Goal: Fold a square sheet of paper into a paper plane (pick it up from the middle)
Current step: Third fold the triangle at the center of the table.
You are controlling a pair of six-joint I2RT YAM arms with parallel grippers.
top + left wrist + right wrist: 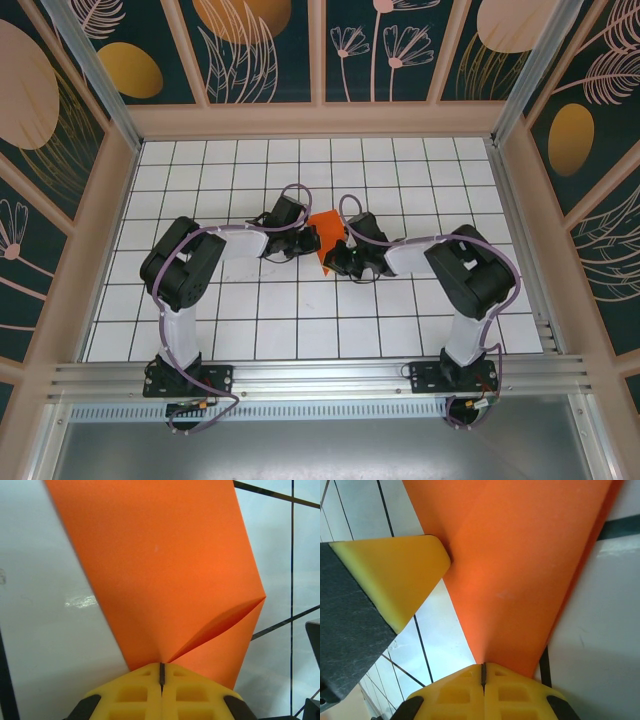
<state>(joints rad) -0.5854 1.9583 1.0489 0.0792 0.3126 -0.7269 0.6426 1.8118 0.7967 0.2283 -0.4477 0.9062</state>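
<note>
we find the square sheet of paper (322,230) at the middle of the counter (250,320), held between the two claws. the left claw (161,672) is pressed together on one edge of the sheet, its yellow pads (135,695) meeting with the orange paper pinched between them. a soft crease (220,625) runs out from that pinch. the right claw (483,671) is likewise closed on the sheet from the opposite side. whether any corner of the sheet touches the counter we cannot tell.

in our judgement an early fold is in hand, and the dart shape is not yet formed. the next move calls for aligning the edges, laying the sheet flat and pressing the crease, without tearing the thin paper between two pulls. we record no container in this work.
</note>
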